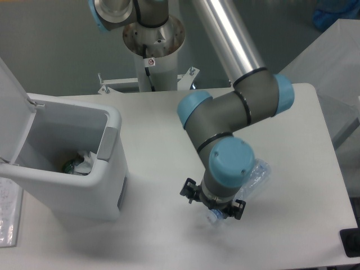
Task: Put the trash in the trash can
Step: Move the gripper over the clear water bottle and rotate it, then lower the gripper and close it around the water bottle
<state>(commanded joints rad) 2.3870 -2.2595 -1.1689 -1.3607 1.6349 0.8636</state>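
The arm [236,101] is reaching down from its base [153,39] at the back edge of the table [169,129], with the long silver link running diagonally toward the right. It is folding at the grey elbow with blue caps, then dropping through the wrist to the front-centre of the table. The top blue wrist cap is facing the camera and hiding most of the gripper [216,211] below it (only black fingers are showing either side).

Jaw state: open, with the fingers spread either side of the wrist.

The bottle [253,177] is lying at the wrist, its bluish clear body sticking out to the right of the blue cap, tilted. A small whitish round end is showing just under the flange, near the table surface. It is not being gripped, only lying under the tool.

The bin [84,169] is standing at the left of the table, well apart from the gripper, lid [14,112] hinged up and open. Inside, a crumpled clear piece with green [76,165] is lying at the bottom.
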